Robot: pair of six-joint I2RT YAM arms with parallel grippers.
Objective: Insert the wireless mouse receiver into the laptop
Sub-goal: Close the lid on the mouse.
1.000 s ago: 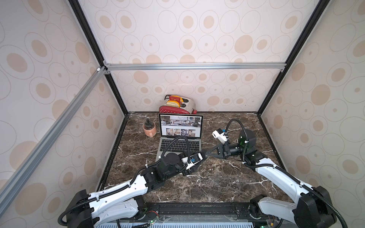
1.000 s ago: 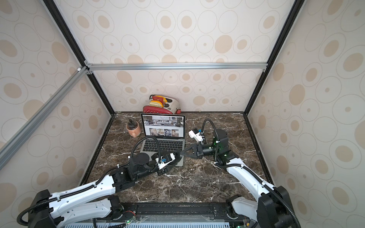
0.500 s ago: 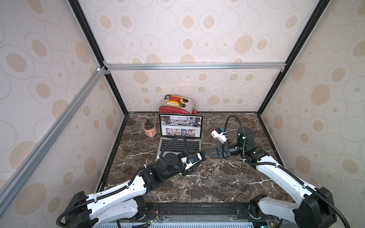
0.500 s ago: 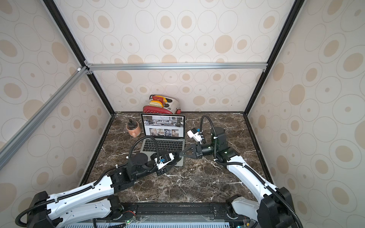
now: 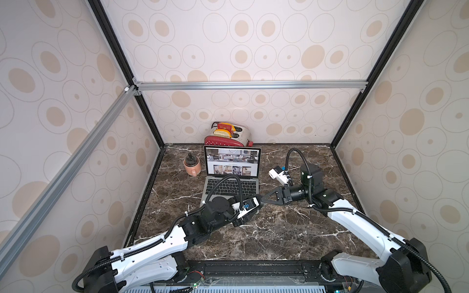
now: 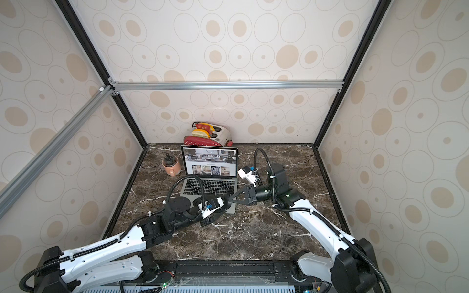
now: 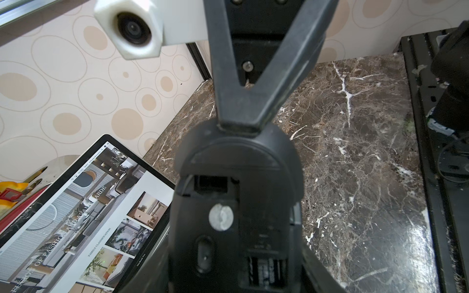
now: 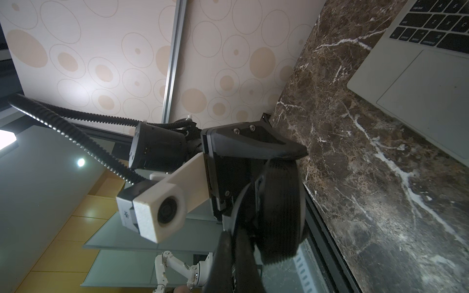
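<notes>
Right fingers point(image 7: 223, 88) are pressed together, tips at the end of an upturned black plastic wireless mouse point(image 7: 236, 228) clamped by the left fingers point(image 8: 253, 144). I cannot make out any receiver between them. The slim silver-grey laptop point(image 5: 232, 187) stands open mid-frame in both top views, just beyond. I'd pull straight out, keeping the mouse steady.

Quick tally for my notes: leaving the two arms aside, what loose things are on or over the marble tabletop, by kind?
laptop: 1
mouse: 1
mug: 1
toaster: 1
Total: 4
</notes>
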